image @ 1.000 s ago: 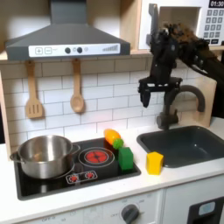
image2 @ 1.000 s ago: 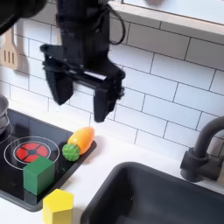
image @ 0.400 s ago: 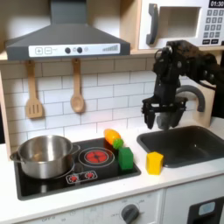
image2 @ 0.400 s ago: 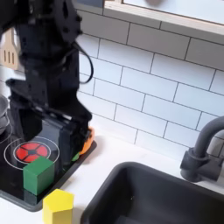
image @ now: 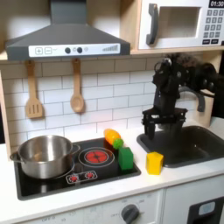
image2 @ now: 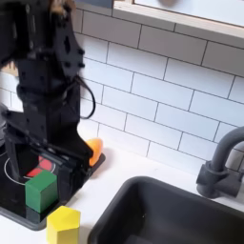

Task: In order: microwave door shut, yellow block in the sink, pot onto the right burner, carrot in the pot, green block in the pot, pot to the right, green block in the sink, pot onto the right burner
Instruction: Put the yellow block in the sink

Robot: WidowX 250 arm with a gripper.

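Microwave door [image: 172,24] looked shut already, so yellow block [image: 155,162] taken as current target; sat on white tabletop [image: 105,189] just off stove [image: 52,179] corner, right beside sink [image: 206,150] rim, upright, in both exterior views. Judged light, rigid, smooth plastic with flat faces: likely easy to pinch, could slip if caught on a corner. Best hold probably top-down across two opposite flat sides, near the top. Long axis looked vertical, angled top facing up; squat enough that tipping seemed unlikely. Gripper [image: 160,122] hung above and slightly behind block, fingers spread wide, nothing held. Green block [image2: 41,191] stood on stove edge close to yellow block in the second exterior view, so descent needed care not to bump it. Carrot [image: 111,136] lay behind green block, pot [image: 44,154] on the first exterior view's left burner
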